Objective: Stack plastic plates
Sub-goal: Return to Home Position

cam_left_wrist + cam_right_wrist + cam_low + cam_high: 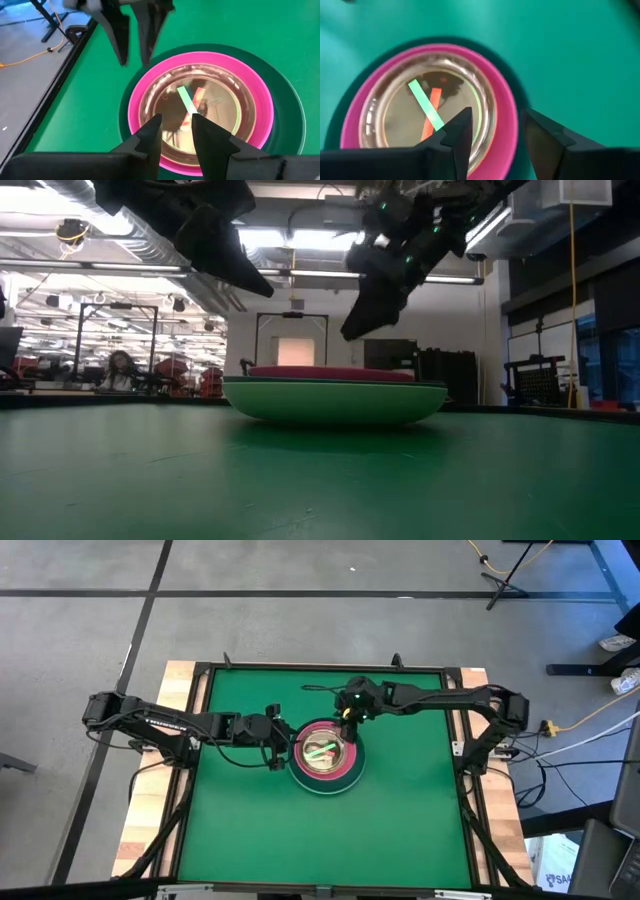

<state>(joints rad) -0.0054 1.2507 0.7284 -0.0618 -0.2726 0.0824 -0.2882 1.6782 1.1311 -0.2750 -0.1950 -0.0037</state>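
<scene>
While both grippers hang empty just above it, stack of plastic plates [325, 786] sits mid-table; left gripper [279, 747] narrowly parted, right gripper [347, 720] spread wider; plates likely light, stiff, slick, prone to sliding; best pinched at a rim.

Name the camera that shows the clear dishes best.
Left wrist view: it looks down into the clear dishes, nearly whole. Right wrist view: a finger covers part. High view: seen from far above. Low view: hidden inside the plates.
</scene>
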